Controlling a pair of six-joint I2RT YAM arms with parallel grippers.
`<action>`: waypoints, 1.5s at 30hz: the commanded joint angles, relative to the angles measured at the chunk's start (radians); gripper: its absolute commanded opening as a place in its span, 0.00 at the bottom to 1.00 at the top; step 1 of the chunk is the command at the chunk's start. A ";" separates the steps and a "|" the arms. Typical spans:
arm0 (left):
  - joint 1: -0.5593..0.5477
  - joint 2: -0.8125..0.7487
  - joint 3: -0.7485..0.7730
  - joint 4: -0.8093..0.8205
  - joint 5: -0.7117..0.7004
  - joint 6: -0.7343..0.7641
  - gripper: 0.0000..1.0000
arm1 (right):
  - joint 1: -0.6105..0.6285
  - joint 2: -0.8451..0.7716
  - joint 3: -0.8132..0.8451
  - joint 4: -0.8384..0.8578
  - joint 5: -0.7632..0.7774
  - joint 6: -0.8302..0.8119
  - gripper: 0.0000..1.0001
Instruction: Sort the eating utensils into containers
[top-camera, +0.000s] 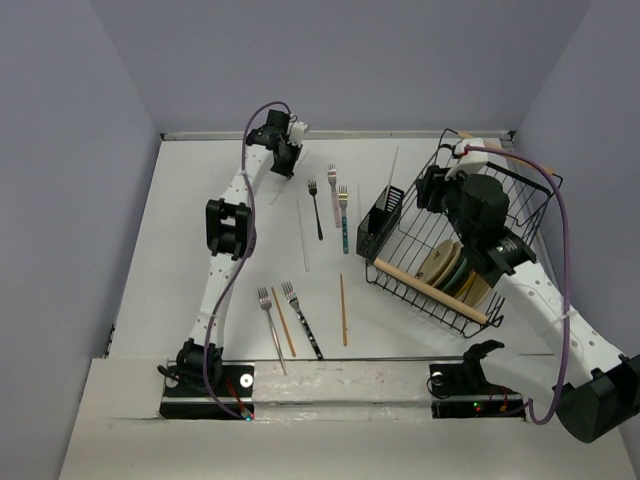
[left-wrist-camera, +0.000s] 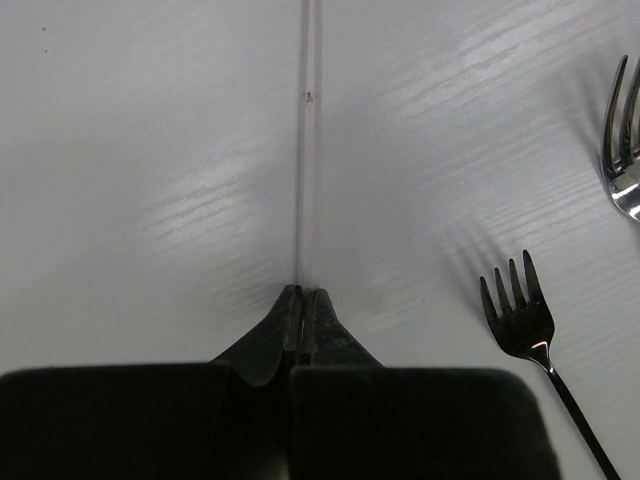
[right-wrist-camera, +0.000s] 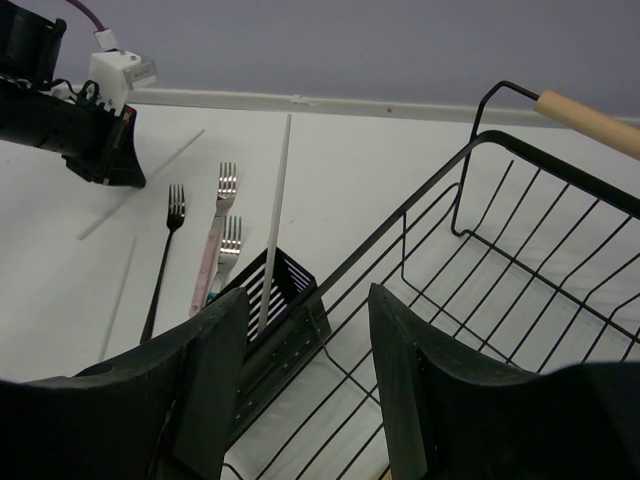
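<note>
From above we saw the left claw at the far side and the right claw by the holder. The left wrist view showed jaws pinched shut on a pale chopstick lying flat. In the right wrist view the jaws stood apart and empty, and a white chopstick stood in the holder.

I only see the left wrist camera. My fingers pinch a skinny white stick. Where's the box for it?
Observer: The holder is off to your right, against the rack's left side.
Operator: Is anything in it?
Observer: Yes, one white chopstick stands upright in it.
Operator: What's my other arm doing?
Observer: The right gripper hangs open by the holder, holding nothing.
</note>
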 joint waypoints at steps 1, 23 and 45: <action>0.039 -0.067 -0.029 -0.067 0.084 -0.019 0.00 | -0.006 -0.042 0.019 -0.007 -0.011 -0.001 0.57; 0.053 -0.809 -0.133 -0.141 0.256 0.013 0.00 | 0.055 0.127 0.403 -0.088 -0.470 0.118 0.58; -0.120 -1.350 -0.638 0.054 0.290 0.001 0.00 | 0.281 0.453 0.639 0.470 -0.563 0.433 0.85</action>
